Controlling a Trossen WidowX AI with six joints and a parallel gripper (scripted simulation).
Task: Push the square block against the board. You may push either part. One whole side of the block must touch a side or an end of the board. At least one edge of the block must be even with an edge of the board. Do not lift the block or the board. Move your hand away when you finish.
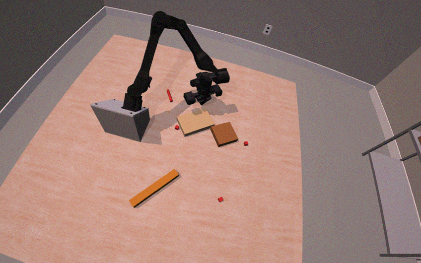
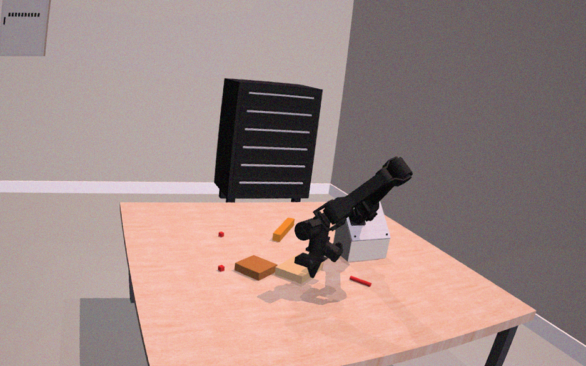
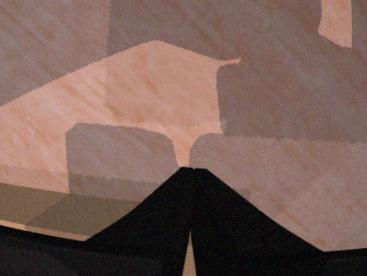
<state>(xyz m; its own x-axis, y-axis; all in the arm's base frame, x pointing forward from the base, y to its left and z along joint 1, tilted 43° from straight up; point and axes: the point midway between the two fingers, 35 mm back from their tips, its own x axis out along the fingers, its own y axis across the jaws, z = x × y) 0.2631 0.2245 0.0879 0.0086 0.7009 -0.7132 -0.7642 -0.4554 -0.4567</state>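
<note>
From above, the empty, clenched gripper (image 1: 202,103) (image 2: 312,274) (image 3: 191,179) has the tan board (image 1: 194,122) (image 2: 291,268) (image 3: 38,205) at six o'clock, the brown square block (image 1: 224,133) (image 2: 255,264) toward five.

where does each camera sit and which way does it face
Top: high up, looking steeply down on the table; shows the whole arm, its base box and the claw.
Exterior: above table height, on the side facing the black drawer cabinet, looking slantwise down; arm, claw and base box show.
Wrist: on the arm near the claw, looking past its black fingers at shadowed tabletop.
Top and exterior share the brown square block and orange bar.
</note>
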